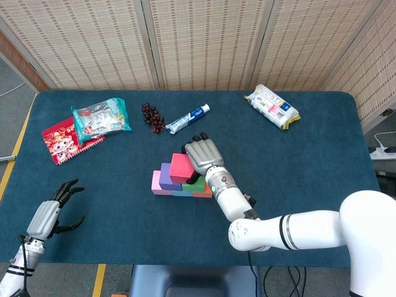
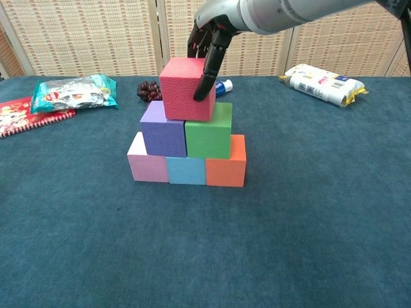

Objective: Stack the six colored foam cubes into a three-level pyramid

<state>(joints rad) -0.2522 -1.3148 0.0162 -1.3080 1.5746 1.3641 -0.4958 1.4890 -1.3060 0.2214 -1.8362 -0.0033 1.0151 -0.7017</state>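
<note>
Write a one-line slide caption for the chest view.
Right hand sets the red cube atop the purple cube and green cube, capping the pyramid.

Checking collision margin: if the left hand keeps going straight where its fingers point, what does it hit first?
Path looks free nearby: left hand points up and right over bare table. Depth is unclear.

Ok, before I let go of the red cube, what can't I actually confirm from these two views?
- Contact on the red cube far side: hidden in chest view by the cube; in head view the right hand covers it.
- Red cube seating on purple cube and green cube: rear edge unseen.
- Left hand: only in head view, small, at frame edge.
</note>
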